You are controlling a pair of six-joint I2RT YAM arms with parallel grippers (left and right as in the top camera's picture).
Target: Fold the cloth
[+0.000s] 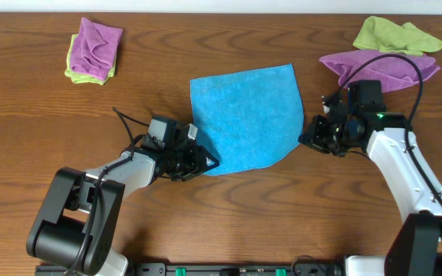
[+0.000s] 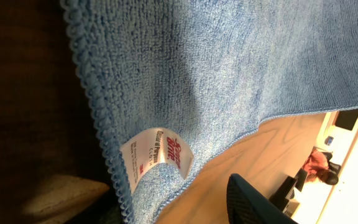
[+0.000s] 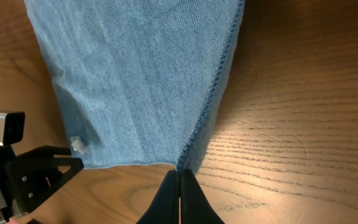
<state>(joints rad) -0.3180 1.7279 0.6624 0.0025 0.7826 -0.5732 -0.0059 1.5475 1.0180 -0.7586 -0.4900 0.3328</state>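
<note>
Cloth mid-table, near-right corner lifted, spread open, sky blue. Roughly square, so no real long axis. Skewed a little: far edge rises toward the right, and the near-right corner looks clipped or pulled in. Tag sits at the near-left corner, white, sewn into the hem. Red two-word logo plus a line of fine grey print, too soft to read with confidence.

Left gripper at that tag corner, tips at the cloth edge. Forearm lies low, reaching right from the near-left base. Wrist view filled by cloth with two dark fingers showing; can't tell how far open or whether gripping.

Right gripper at the cloth's near-right end, pointing left. Fingers pressed together, end of the hem pinched at the tips. White link angles in from the near-right base.

Purple on green cloth pile far left. Green cloth and purple cloth far right, well apart from the blue one.
</note>
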